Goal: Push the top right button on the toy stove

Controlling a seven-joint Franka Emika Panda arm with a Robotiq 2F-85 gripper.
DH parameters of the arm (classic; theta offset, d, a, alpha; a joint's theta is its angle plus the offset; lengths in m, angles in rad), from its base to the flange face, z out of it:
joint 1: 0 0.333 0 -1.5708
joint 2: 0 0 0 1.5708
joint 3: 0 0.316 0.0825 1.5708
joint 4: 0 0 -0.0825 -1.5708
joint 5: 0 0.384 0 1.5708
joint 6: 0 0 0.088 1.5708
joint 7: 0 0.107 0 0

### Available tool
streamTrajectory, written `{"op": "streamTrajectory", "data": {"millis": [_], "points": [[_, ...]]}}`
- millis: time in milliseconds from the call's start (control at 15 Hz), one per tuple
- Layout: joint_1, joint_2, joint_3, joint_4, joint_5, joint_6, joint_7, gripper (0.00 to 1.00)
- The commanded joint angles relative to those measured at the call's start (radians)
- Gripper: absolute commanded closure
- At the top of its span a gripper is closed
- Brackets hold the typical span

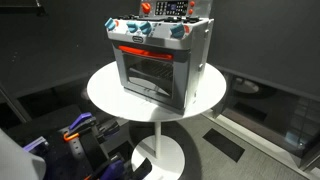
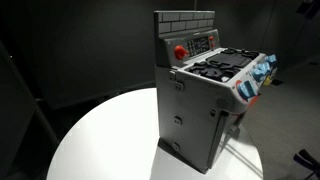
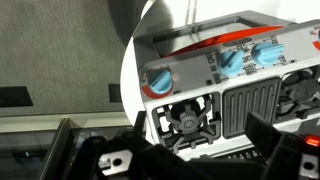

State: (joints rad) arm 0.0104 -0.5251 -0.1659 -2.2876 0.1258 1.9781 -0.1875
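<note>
Wrist view shows my gripper spread open over the toy stove, likely light rigid plastic, so I'd press gently.

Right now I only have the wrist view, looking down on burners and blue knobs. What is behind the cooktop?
Observer: A raised back panel with a brick pattern stands at the rear of the toy stove.
Operator: Any buttons on it?
Observer: Yes, a round red button sits on its face, beside a dark control strip.
Operator: What does the stove stand on?
Observer: A round white table on a single pedestal.
</note>
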Motion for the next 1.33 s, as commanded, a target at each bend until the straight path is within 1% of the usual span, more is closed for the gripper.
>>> {"op": "streamTrajectory", "data": {"millis": [0,200,400,533,1000,1267], "points": [[-0.016,0.002,0.012,0.003,0.008,-0.003,-0.006,0.0],[-0.016,0.0,0.012,0.003,0.008,-0.003,-0.006,0.0],[-0.017,0.031,0.019,0.021,0.016,0.035,0.015,0.0],[-0.012,0.06,0.025,0.037,0.025,0.08,0.025,0.0],[0.01,0.232,0.08,0.119,0.05,0.274,0.064,0.0],[0.013,0.351,0.105,0.198,0.056,0.33,0.096,0.0]]}}
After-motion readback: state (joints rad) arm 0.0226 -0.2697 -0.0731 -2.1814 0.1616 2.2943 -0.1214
